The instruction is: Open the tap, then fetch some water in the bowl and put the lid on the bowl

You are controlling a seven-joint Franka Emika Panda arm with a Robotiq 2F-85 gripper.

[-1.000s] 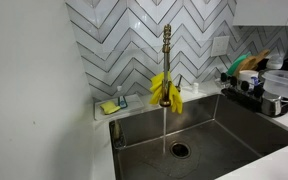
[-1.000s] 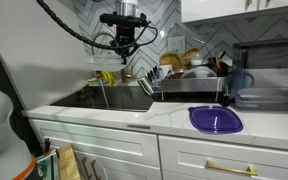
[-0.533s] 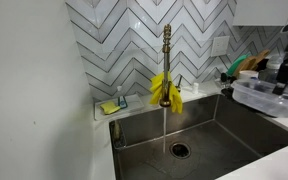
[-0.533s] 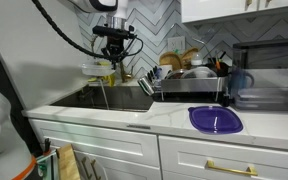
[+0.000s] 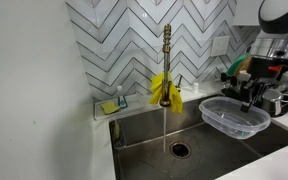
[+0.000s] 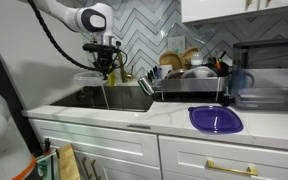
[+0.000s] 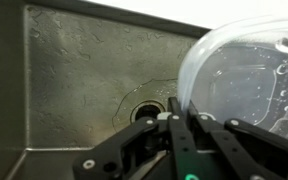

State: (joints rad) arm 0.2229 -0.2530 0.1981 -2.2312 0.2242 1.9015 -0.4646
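Observation:
The tap (image 5: 166,60) stands at the back of the steel sink (image 5: 214,150) and a thin stream of water (image 5: 164,125) runs from it to the drain (image 5: 180,150). My gripper (image 5: 249,103) is shut on the rim of a clear plastic bowl (image 5: 232,117) and holds it above the sink, to the right of the stream. In the wrist view the bowl (image 7: 249,85) fills the upper right, with the jaws (image 7: 181,118) pinching its rim above the drain (image 7: 144,108). The purple lid (image 6: 215,119) lies flat on the counter.
A pair of yellow rubber gloves hangs on the tap. A sponge holder (image 5: 112,104) sits on the sink's back ledge. A dish rack (image 6: 189,78) full of dishes stands beside the sink, with an appliance (image 6: 269,85) further along. White counter (image 6: 174,120) runs in front.
My gripper has carried the bowl from the dish rack side over the sink, toward the running water and lower. The water keeps running.

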